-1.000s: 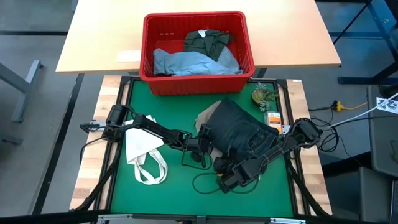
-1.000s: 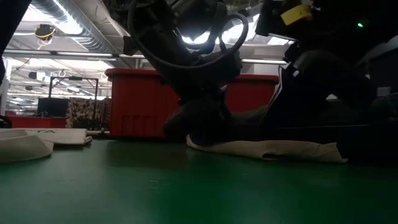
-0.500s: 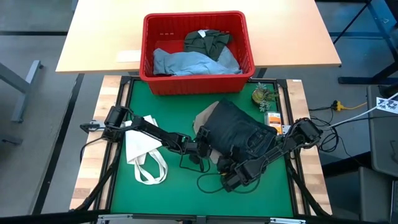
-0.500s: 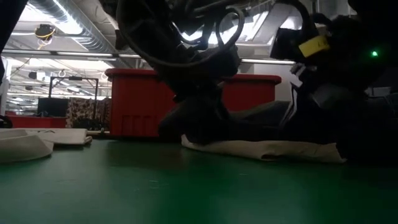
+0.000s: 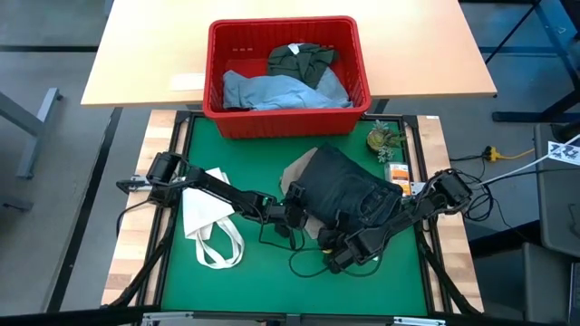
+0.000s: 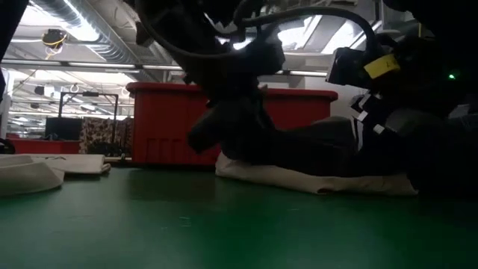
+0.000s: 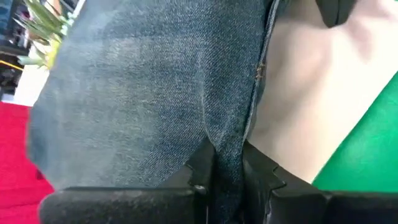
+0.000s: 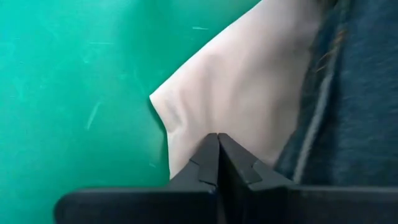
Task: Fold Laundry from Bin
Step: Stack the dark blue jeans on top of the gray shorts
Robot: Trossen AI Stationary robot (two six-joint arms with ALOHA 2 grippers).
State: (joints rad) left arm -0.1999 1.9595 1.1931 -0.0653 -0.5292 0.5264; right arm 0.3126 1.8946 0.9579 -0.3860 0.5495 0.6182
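Dark navy jeans point(image 5: 349, 192) lie on beige trousers point(image 5: 294, 174) in the middle of the green mat. My left gripper point(image 5: 295, 215) is at the pile's near left side, shut on the jeans. My right gripper point(image 5: 343, 246) is at the pile's near edge, shut on the beige trousers point(image 8: 230, 81). The red bin point(image 5: 288, 119) stands beyond the mat's far edge and holds light blue jeans point(image 5: 272, 91) and a dark olive piece point(image 5: 304, 59). My left gripper pinches a fold of the navy jeans point(image 7: 225, 163) between its two fingers, at the jeans' near left edge, coming level from the table's left. That edge is raised off the beige trousers point(image 6: 224, 127); the remainder lies on the pile. My right gripper is shut on the beige trousers just inside their near corner point(image 8: 186, 134), which lies flat on the mat. The fingers slant down from the near right. The cloth wrinkles toward the fingertips; the fingers hide the contact itself.
A white tote bag point(image 5: 210, 225) lies on the mat's left part, beside the left arm. A small plant point(image 5: 382, 139) and an orange packet point(image 5: 399, 170) sit at the mat's far right. Cables loop on the mat in front of the pile point(image 5: 304, 263).
My right gripper has gone toward the far edge, up to the pile's near edge. My left gripper has raised the jeans' near left edge a little, and the beige trousers' left end has slid slightly toward the table's left.
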